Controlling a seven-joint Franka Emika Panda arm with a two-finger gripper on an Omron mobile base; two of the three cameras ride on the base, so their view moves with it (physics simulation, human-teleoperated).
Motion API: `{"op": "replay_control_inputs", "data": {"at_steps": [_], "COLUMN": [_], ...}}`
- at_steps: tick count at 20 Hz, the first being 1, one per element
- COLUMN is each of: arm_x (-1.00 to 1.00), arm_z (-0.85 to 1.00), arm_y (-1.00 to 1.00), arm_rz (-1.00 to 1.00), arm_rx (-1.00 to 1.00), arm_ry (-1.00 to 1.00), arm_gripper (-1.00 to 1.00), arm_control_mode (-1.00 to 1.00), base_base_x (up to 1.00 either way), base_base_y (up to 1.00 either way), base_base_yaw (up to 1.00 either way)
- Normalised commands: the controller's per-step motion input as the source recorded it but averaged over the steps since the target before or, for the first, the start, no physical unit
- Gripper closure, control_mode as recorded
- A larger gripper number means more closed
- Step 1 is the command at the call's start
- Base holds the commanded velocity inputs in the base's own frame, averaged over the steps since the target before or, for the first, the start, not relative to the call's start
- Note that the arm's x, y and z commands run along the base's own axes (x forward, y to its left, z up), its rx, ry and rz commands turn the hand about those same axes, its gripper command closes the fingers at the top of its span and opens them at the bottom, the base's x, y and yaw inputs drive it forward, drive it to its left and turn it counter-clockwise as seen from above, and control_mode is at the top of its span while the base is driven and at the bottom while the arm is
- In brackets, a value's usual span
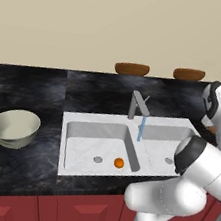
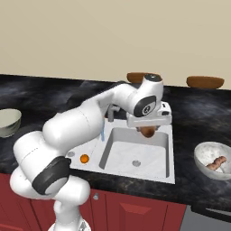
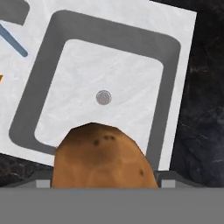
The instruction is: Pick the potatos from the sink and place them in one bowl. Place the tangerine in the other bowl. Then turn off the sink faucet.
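A: Start with the sink (image 2: 168,173). What worries you?

B: The gripper (image 2: 147,131) hangs over the right basin, clenched on a potato (image 3: 103,159). The grey bowl (image 2: 203,151) with the other, reddish potato (image 2: 215,163) sits well to the right on the black counter (image 2: 194,113). I judge a long sideways carry; if the grasp is shallow, the potato could slip and drop back into the basin or roll along the counter.

A: And the faucet (image 1: 138,105)?

B: Water (image 1: 141,128) runs from its spout. The arm crosses just in front of it in the right base view, so a wide swing could clip the post or the lever.

A: What does each view add?

B: The left base view shows the cream-green bowl (image 1: 13,127) far left, and the tangerine (image 1: 119,163) near the left basin's drain. The right base view shows the grey bowl and the potato hanging under the hand. The hand view shows the potato's speckled skin close up, with the right drain (image 3: 103,97) beneath.
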Motion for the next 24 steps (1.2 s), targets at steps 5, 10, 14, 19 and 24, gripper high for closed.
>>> {"op": "replay_control_inputs", "data": {"at_steps": [5, 10, 14, 19, 24], "arm_x": [0.01, 0.00, 0.00, 0.00, 0.01], "arm_z": [0.00, 0.00, 0.00, 0.00, -0.03], "arm_y": [-0.42, -0.54, -0.47, -0.49, -0.44], "arm_rz": [-0.08, -0.09, -0.11, -0.09, -0.01], "arm_rx": [0.00, -0.02, -0.06, -0.02, 0.00], "arm_ry": [-0.03, -0.01, 0.00, 0.00, 0.00], "arm_gripper": [1.00, 1.00, 1.00, 1.00, 1.00], "arm_control_mode": [-1.00, -1.00, -1.00, -1.00, -1.00], "base_base_x": [0.00, 0.00, 0.00, 0.00, 0.00], "base_base_y": [0.00, 0.00, 0.00, 0.00, 0.00], "base_base_yaw": [0.00, 0.00, 0.00, 0.00, 0.00]}}
